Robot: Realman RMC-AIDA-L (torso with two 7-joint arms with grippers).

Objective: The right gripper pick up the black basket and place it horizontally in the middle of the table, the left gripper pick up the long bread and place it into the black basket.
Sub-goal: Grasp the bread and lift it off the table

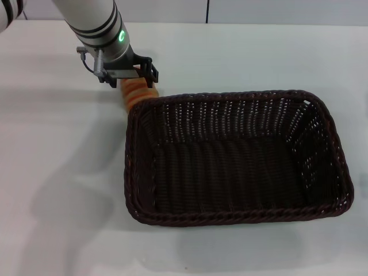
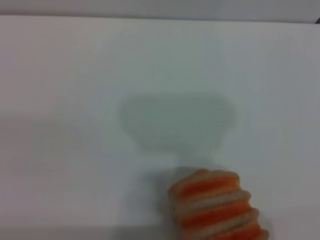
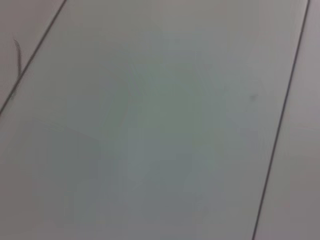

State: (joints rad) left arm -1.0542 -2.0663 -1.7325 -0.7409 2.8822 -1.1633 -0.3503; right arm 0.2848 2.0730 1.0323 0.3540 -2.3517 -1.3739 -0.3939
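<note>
The large rectangular dark woven wicker basket (image 1: 236, 158) sits on the plain white tabletop (image 1: 57, 172), long side running left to right, roughly central though reaching toward the robot's right, so by my reading the basket half of the job is done. All eyes on the left gripper (image 1: 137, 73), black fingers on the end of the silver arm with the green glowing ring, reaching in from the far left. It is open above the oblong tan-orange striped loaf of bread (image 1: 138, 92), which lies on the table below the fingers, its near end just beside the basket's far-left corner and, from the head view, looking outside the braided rim. The left wrist view shows the loaf's striped end (image 2: 215, 207) on bare white table, with no wicker under it, which backs that up. Here is what the next move turns on: the basket's open floor lies toward the robot and to its right from the claw, so I judge the bread must travel across that rim before release. The loaf lies flat on the table now; dropped by the rim it may tip against the wall, so lowering it toward the middle looks safer. The right gripper is nowhere to be seen; its wrist camera shows only a pale lined surface.
</note>
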